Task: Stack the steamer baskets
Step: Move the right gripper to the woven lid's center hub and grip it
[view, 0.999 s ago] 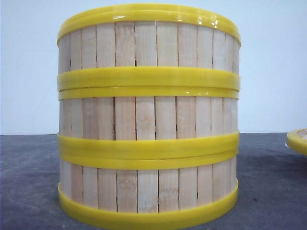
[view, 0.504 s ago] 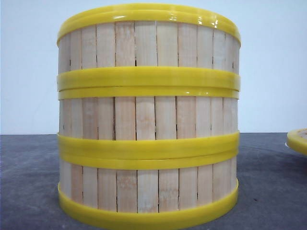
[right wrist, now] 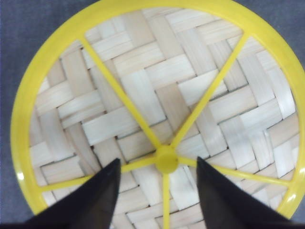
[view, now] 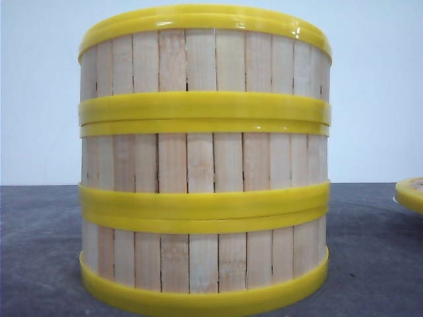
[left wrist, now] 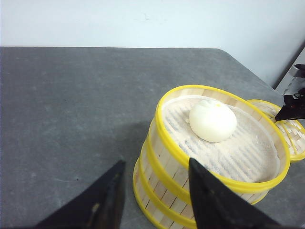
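My left tool [left wrist: 155, 195] is released: its two dark fingers [left wrist: 209, 200] stand apart with nothing between them. One finger shows over bare counter [left wrist: 71, 105]; the other lies across the near rim of the stack [left wrist: 209, 157] in this view, but I cannot tell whether it touches the rim.

My right tool [right wrist: 157, 200] is also released, fingers [right wrist: 90, 200] spread, nothing gripped. It hangs above the lid [right wrist: 157, 105], the fingertips on either side of the yellow hub where the spokes meet. Contact with the lid: cannot tell.

Stack: three baskets, one on another, walls upright, yellow rims meeting flush between tiers. In the front view the stack [view: 205, 165] fills most of the frame and stands on the grey counter [view: 39, 251]. The top basket is uncovered. Inside it, on a pale slatted floor, lies one white bun [left wrist: 212, 120], off-centre toward the far wall.

Lid: round, yellow ring, yellow spokes over woven pale strips. It lies flat on the counter just beside the stack on my right side. The left wrist view shows its edge [left wrist: 290, 131] partly behind the top basket's rim; the front view shows only a sliver [view: 411, 193] at the right border.

A dark part [left wrist: 293, 107] is seen over the lid in the left wrist view; too little visible to identify.
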`<control>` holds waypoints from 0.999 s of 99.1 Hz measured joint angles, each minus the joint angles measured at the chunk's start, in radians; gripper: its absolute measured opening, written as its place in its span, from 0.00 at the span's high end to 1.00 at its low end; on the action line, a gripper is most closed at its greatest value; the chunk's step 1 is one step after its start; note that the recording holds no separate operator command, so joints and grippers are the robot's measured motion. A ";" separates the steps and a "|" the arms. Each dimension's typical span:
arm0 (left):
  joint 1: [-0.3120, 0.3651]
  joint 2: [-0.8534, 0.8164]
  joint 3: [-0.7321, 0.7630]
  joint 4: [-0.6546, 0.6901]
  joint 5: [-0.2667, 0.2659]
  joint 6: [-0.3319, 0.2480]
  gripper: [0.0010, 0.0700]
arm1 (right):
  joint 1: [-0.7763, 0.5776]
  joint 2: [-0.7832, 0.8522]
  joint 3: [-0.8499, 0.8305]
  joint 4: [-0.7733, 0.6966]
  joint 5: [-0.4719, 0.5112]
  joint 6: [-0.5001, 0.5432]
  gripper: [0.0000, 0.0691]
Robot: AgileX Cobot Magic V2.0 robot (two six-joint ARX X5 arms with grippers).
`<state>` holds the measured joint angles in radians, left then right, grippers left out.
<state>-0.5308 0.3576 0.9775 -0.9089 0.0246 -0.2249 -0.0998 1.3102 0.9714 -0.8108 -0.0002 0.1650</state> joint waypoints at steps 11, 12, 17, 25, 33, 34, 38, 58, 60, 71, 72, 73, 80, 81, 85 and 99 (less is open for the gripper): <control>0.000 0.000 0.000 0.000 0.000 0.000 0.67 | -0.006 0.011 0.000 0.008 0.000 0.000 0.67; 0.000 0.000 0.000 0.000 0.000 0.000 0.67 | -0.006 0.012 0.000 0.008 0.000 0.000 0.68; 0.000 0.000 0.000 0.000 0.000 0.000 0.67 | -0.006 0.019 0.000 0.008 0.000 0.000 0.69; 0.000 0.000 0.000 0.000 0.000 0.000 0.67 | -0.006 0.029 0.000 0.007 0.000 0.000 0.70; 0.000 0.000 0.000 0.000 0.000 0.000 0.67 | -0.006 0.035 0.000 0.009 0.000 0.000 0.71; 0.000 0.000 0.000 0.000 0.000 0.000 0.67 | -0.006 0.035 0.000 0.010 0.000 0.000 0.71; 0.000 0.000 0.000 0.000 0.000 0.001 0.67 | -0.006 0.037 0.000 0.011 0.000 0.001 0.71; 0.000 0.000 0.000 0.000 0.000 0.005 0.67 | -0.006 0.041 0.000 0.008 0.000 0.001 0.84; 0.000 0.000 0.000 0.000 0.000 0.005 0.67 | -0.006 0.041 0.000 0.007 0.000 0.001 0.85; 0.000 0.000 0.000 0.000 0.000 0.008 0.67 | -0.006 0.041 0.000 0.007 0.000 0.001 0.88; 0.000 0.000 0.000 0.000 0.000 0.008 0.67 | -0.006 0.041 0.000 0.006 0.000 0.001 0.89; 0.000 0.000 0.000 0.000 0.000 0.008 0.67 | -0.006 0.041 0.000 0.006 0.000 0.001 0.89; 0.000 0.000 0.000 0.000 0.000 0.009 0.67 | -0.006 0.040 0.000 0.005 0.000 0.001 0.91; 0.000 0.000 0.000 0.000 0.000 0.009 0.67 | -0.006 0.040 0.000 0.005 0.000 0.001 0.91; 0.000 0.000 0.000 0.000 0.000 0.011 0.67 | -0.006 0.040 0.000 0.005 0.000 0.001 0.91; 0.000 0.000 0.000 0.000 0.000 0.015 0.67 | -0.006 0.040 0.000 0.005 0.000 0.001 0.91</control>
<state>-0.5308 0.3576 0.9775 -0.9089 0.0246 -0.2096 -0.1059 1.3506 0.9718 -0.8059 -0.0006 0.1658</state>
